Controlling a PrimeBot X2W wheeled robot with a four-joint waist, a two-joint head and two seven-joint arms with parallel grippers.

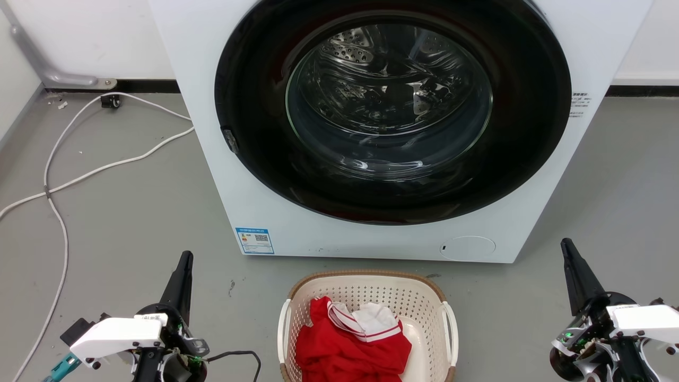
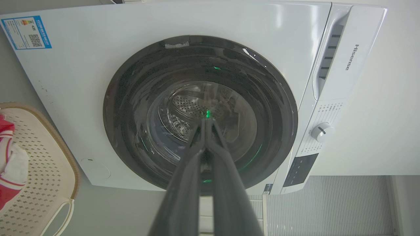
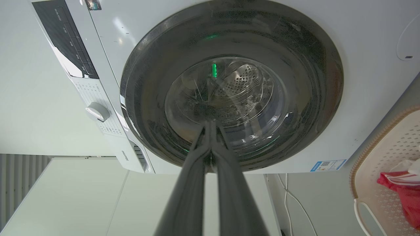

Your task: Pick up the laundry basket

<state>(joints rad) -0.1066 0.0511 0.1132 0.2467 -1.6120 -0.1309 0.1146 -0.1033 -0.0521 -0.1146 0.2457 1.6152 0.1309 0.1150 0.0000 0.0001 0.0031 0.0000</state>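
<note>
The floor (image 1: pixel 132 223) was plain grey and pretty smooth. A white washing machine (image 1: pixel 249 175) stood on it by the back wall, and the laundry basket (image 1: pixel 366 275) sat on the floor just in front of that, close but not touching. Off to the left, white cables (image 1: pixel 106 170) snaked loosely across toward a small black thing (image 1: pixel 110 101) at the skirting, maybe a plug, too small to tell. There was a dark scuff (image 1: pixel 232 288) left of the basket.

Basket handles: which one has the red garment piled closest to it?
The handle on the robot's left; the red garment lies toward that side of the laundry basket, while bare cream plastic shows beside the right handle.
</note>
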